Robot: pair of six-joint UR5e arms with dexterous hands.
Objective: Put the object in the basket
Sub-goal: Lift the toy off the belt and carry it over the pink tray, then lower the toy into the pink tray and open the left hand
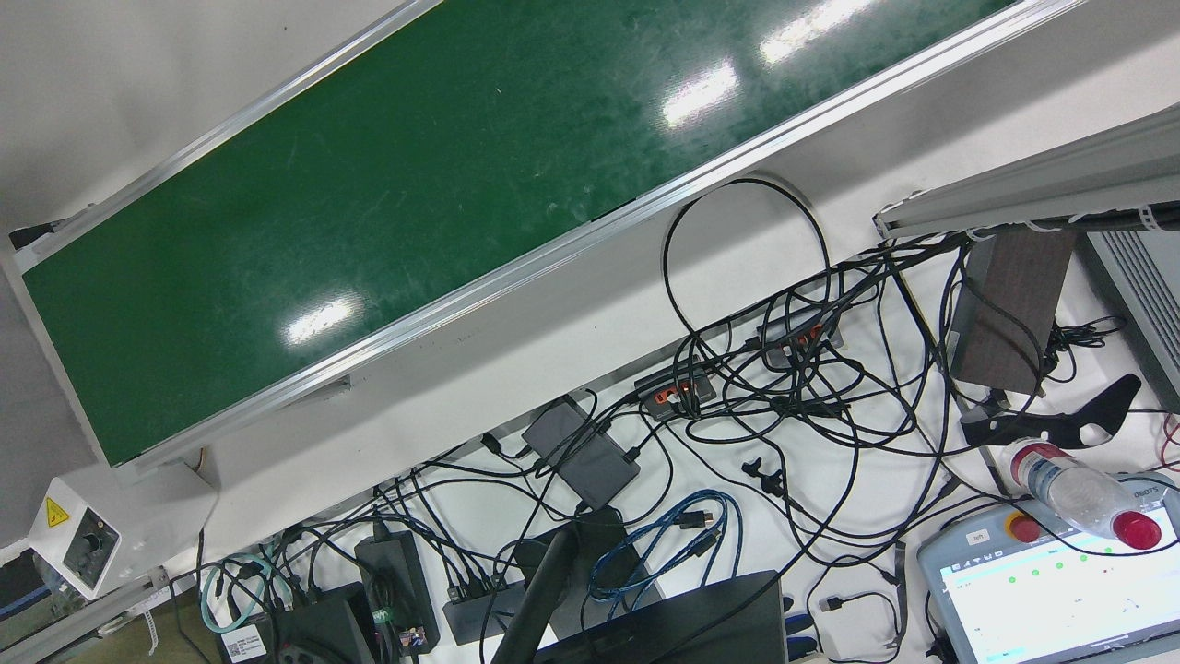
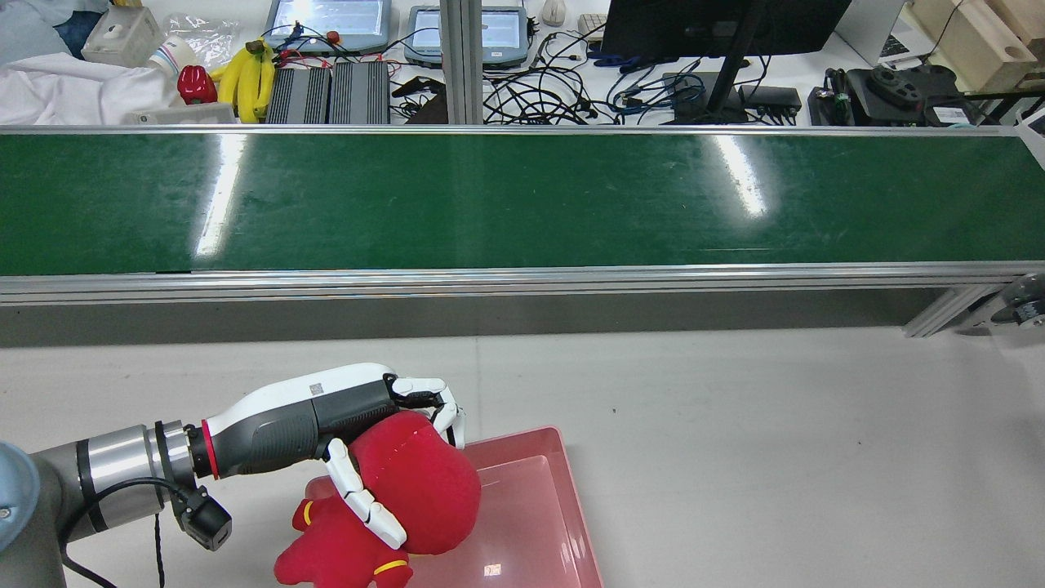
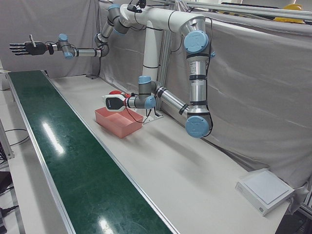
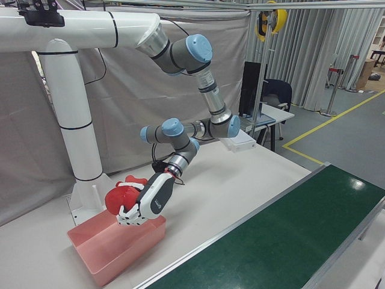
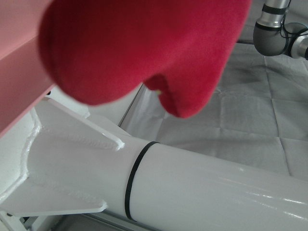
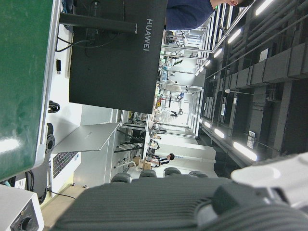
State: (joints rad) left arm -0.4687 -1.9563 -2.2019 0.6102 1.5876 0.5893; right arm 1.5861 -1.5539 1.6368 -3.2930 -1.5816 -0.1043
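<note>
My left hand (image 2: 359,441), fingers clamped on the red plush toy (image 2: 400,498), carries it over the translucent pink plastic basket (image 2: 531,506) at its 9 o'clock rim; next, I judge, lower and release.

One red plush toy (image 2: 408,490). One pink basket (image 2: 531,523). One green conveyor belt (image 2: 522,200). Two robot arms, two hands: left hand (image 2: 343,416), right hand (image 3: 22,48). One banana bunch (image 2: 245,77).

The left hand (image 2: 384,441) reaches low on a bent arm, fingers curled closed; the right hand (image 3: 22,48) is held high on its outstretched arm, fingers spread
</note>
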